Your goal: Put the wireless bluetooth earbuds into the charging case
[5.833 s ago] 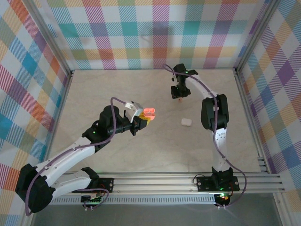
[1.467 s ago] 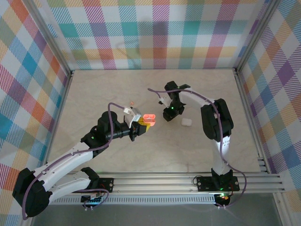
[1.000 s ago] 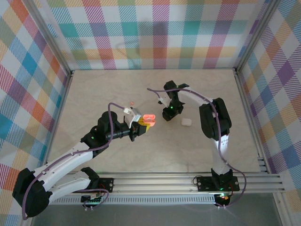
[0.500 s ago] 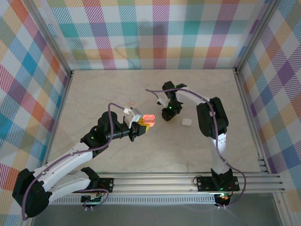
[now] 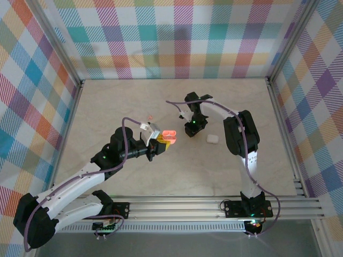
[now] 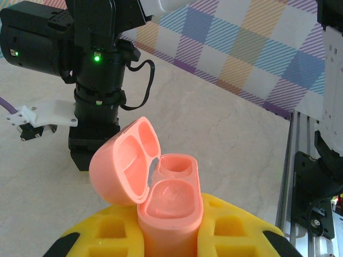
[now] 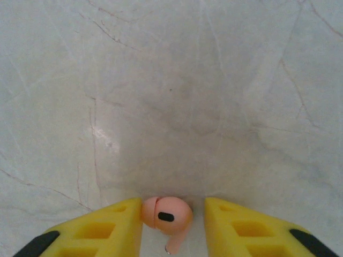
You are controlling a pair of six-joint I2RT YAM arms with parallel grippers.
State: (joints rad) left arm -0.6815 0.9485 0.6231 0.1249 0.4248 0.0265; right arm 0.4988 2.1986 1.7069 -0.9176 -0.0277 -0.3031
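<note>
1. The open pink charging case (image 6: 166,201) is held tight by the left gripper (image 5: 162,141).
2. A pink earbud (image 7: 165,214) lies between the fingers of the part-open right gripper (image 5: 192,130), near that case.
3. A white case (image 5: 213,138) is seen on the table (image 5: 107,107).

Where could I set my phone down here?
Bare: the far strip of table along the back wall, and the near patch by the front rail. Crowded: the middle, with the left end effector holding the pink charging case, the right end effector and the white case.
</note>
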